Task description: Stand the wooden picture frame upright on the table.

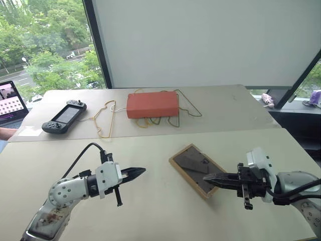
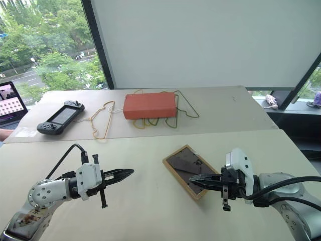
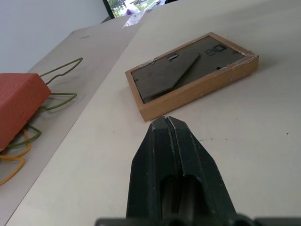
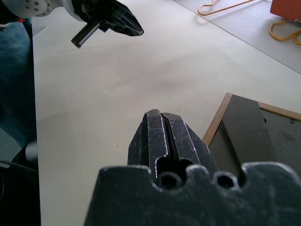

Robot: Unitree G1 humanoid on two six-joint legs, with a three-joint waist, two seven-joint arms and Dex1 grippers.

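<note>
The wooden picture frame (image 1: 196, 169) lies flat, back side up, on the beige table (image 1: 150, 211); its dark backing and folded stand (image 3: 167, 75) show. My right gripper (image 1: 205, 177) is shut, hovering over the frame's near right corner and pointing left, with nothing in it. My left gripper (image 1: 143, 171) is shut and empty too, held above the table a short way left of the frame, pointing at it. The left wrist view has the frame (image 3: 193, 80) just beyond the shut fingertips. The right wrist view catches the frame's corner (image 4: 249, 125) and the left gripper (image 4: 134, 29) across the table.
An orange-red box (image 1: 152, 104) sits on the far table amid yellow and green wire hangers (image 1: 106, 119). A black handheld game console (image 1: 64, 117) lies farther left, a laptop (image 1: 11, 103) at the left edge. A seam (image 1: 150, 134) separates the two tabletops.
</note>
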